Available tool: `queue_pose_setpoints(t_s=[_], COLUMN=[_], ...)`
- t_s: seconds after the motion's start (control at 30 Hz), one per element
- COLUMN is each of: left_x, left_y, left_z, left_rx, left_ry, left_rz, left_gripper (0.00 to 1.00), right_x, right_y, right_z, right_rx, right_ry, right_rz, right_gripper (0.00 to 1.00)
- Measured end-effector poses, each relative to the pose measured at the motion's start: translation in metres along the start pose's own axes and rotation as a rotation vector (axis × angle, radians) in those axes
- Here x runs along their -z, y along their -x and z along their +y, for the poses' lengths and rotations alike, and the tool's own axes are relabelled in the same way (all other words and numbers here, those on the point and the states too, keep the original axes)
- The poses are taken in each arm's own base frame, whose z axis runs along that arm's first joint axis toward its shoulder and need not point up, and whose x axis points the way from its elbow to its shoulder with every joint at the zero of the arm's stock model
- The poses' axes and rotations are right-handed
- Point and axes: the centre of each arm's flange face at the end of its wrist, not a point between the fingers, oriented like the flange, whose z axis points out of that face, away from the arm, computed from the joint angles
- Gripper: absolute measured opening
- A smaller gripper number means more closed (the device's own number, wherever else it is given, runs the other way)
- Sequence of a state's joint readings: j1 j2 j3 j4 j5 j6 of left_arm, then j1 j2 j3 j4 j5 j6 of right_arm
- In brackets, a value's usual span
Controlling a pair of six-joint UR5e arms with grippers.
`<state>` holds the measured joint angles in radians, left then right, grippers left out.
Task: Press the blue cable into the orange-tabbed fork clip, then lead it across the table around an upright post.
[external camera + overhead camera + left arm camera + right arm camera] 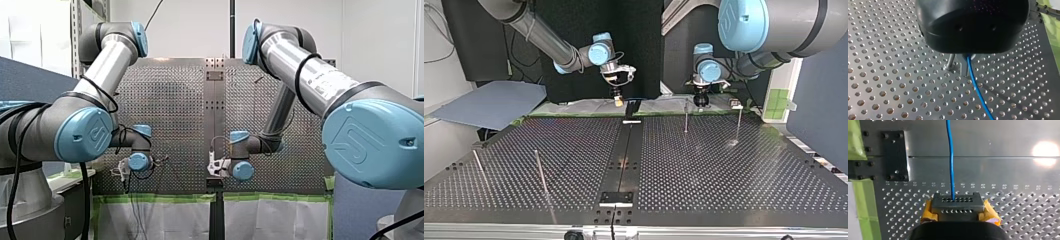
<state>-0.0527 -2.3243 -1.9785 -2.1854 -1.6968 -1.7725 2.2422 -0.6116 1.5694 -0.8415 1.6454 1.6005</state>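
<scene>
Evidently the pressing step was in hand. In the top view, my right end effector (618,102) hung at the bench's (734,175) far edge, about 12 o'clock, just over the dark centre strip (623,160). My left end effector (700,101) hung near it at 1 o'clock.

In the right wrist view the cable (950,157) ran straight ahead of the right end effector, at its 12 o'clock. It ended at the yellow-padded tips, which looked closed on it. In the left wrist view the cable came out from under the left end effector and trailed away low over the holes. Whether that one was gripping it I could not tell. I could not pick out the clip in any view.

To press well, I judged, the cable should be held straight between the two arms, lined up over the fork's slot, and brought down square rather than dragged in sideways. The grip should be firm enough that the cable does not slide. A post (686,116) at 1 o'clock and a second post (738,125) at 2 o'clock stood close to my left arm, which would need to keep clear of them while pressing.
</scene>
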Motion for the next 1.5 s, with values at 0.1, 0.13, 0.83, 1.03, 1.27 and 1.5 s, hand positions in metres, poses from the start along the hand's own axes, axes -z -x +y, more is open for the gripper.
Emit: queue_pose_setpoints(t_s=[0.1, 0.13, 0.83, 1.03, 1.27, 1.5], left_x=[0.0, 0.0, -0.016, -0.019, -0.02, -0.016], left_y=[0.0, 0.0, 0.011, 0.013, 0.014, 0.011], left_z=[0.0, 0.0, 0.008, 0.011, 0.012, 0.018], left_rx=[-0.001, -0.001, 0.028, 0.035, 0.01, -0.056], left_ry=[-0.003, -0.004, -0.016, -0.012, -0.027, 0.006], left_rz=[0.002, 0.002, -0.014, -0.019, -0.018, 0.021], left_gripper=[0.0, 0.0, 0.0, 0.0, 0.41, 1.0], right_x=[0.0, 0.0, -0.038, -0.05, -0.053, -0.053], right_y=[0.012, 0.016, -0.001, -0.013, -0.014, -0.013], right_z=[0.003, 0.003, 0.038, 0.046, 0.05, 0.05], right_rx=[0.001, 0.002, -0.003, -0.006, -0.006, -0.007], right_ry=[0.004, 0.005, 0.056, 0.068, 0.073, 0.072], right_rz=[-0.021, -0.03, -0.036, -0.013, -0.012, -0.016], right_gripper=[0.0, 0.0, 0.0, 0.0, 0.0, 0.0])
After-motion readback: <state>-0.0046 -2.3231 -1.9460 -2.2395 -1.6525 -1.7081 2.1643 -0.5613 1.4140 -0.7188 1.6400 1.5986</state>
